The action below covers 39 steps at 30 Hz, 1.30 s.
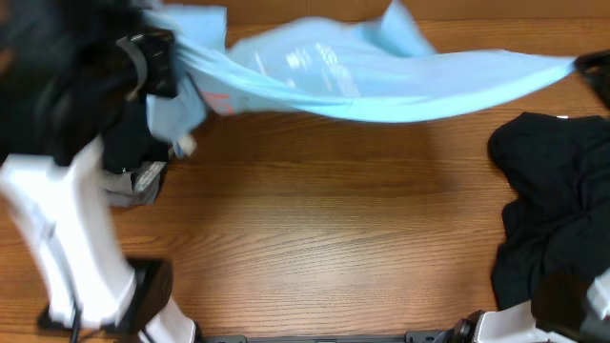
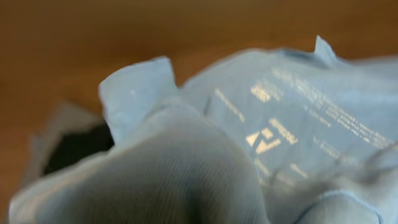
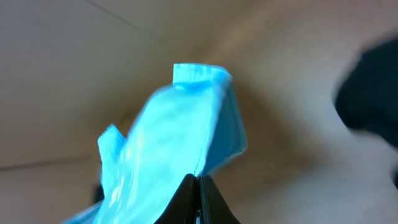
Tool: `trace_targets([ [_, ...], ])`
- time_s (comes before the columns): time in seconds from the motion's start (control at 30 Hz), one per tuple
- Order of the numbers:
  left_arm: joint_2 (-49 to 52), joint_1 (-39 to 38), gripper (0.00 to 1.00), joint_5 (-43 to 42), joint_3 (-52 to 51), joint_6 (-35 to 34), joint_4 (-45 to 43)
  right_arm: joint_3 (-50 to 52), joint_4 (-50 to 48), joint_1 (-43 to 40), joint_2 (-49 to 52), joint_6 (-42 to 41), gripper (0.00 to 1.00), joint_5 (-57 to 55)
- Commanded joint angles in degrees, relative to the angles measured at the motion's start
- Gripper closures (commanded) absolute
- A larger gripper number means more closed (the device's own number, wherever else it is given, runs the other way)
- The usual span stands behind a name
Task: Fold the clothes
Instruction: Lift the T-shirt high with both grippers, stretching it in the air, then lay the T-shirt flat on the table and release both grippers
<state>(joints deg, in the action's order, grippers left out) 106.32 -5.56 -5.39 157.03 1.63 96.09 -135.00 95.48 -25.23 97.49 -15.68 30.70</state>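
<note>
A light blue T-shirt (image 1: 381,81) with white print is stretched taut across the far side of the wooden tabletop (image 1: 324,238), from the left arm (image 1: 57,219) to the right edge. A black heap of clothes (image 1: 553,200) lies at the right, and grey fabric (image 1: 133,183) lies beside the left arm.

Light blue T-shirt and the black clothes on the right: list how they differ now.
The light blue T-shirt is stretched between the left hand and right hand; the black clothes lie crumpled on the table, ungripped. The light blue T-shirt carries white print; the black clothes look plain. The light blue T-shirt spans the table's far side; the black clothes sit at its right edge. Both are soft fabric.
</note>
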Motion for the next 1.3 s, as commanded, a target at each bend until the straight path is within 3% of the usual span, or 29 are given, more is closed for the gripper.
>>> trace_targets([
  [0.0, 7.0, 0.2, 0.94, -0.9, -8.2, 1.0, 0.7, 11.3, 0.2, 3.2, 4.1, 3.8, 0.96, -11.2],
  [0.27, 7.6, 0.1, 0.96, -4.6, -35.2, 1.0, 0.7, 43.0, -5.4, 4.1, 5.4, 3.7, 0.96, -25.6],
  [0.4, 2.3, -1.1, 0.96, -6.3, -46.7, 0.9, 0.7, 48.2, -7.3, 4.0, 5.4, 3.4, 0.96, -27.5],
  [0.5, -4.7, -2.5, 0.94, -6.3, -56.6, -0.4, 0.7, 49.3, -7.3, 3.7, 5.4, -2.0, 0.96, -34.1],
  [0.7, -16.8, -3.5, 0.85, -6.3, -70.9, -3.4, 0.7, 49.3, -6.7, 1.3, 5.4, -4.5, 0.87, -37.1],
  [0.87, -24.0, -3.5, 0.74, -7.3, -80.2, -5.7, 0.0, 49.3, -7.8, 0.4, 5.4, -4.5, 0.74, -35.1],
  [0.97, -24.8, -3.5, 0.64, -7.1, -80.1, -5.7, -0.4, 49.4, -13.0, 1.3, 5.4, 2.5, 0.65, -21.3],
  [1.07, -24.6, -3.5, 0.58, -6.2, -80.1, -5.8, -2.2, 49.6, -21.0, 4.6, 5.5, 7.7, 0.48, -12.6],
  [1.2, -24.6, -3.4, 0.5, -6.6, -80.1, -7.1, -8.0, 49.6, -36.9, 11.2, 6.2, 7.9, 0.29, -14.8],
  [1.27, -24.6, -3.4, 0.5, -6.7, -80.1, -7.7, -9.4, 49.6, -43.2, 13.8, 7.5, 7.9, 0.28, -19.5],
])
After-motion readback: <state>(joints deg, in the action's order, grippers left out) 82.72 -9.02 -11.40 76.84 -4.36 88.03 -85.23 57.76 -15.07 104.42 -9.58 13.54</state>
